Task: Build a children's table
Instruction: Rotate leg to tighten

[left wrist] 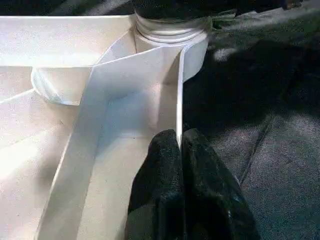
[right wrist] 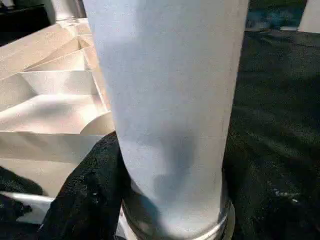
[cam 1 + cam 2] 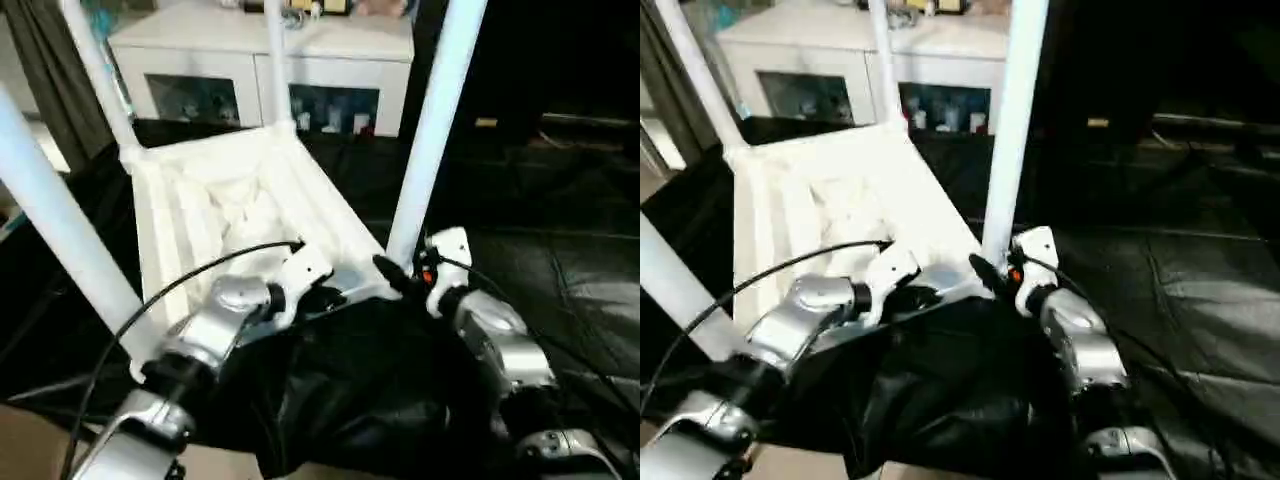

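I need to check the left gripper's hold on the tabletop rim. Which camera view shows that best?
The left wrist view: both black fingers pinch the thin white rim of the upturned tabletop. The head views show the left gripper at that near edge, without the contact itself. The right wrist view shows a leg.

We find no readable text, label, brand, number or sign in any view. The table [image 3: 230, 200], its legs [image 3: 437, 120] and the cabinet [image 3: 260, 60] carry no lettering that we can make out. Small items behind the cabinet glass are too blurred to read.
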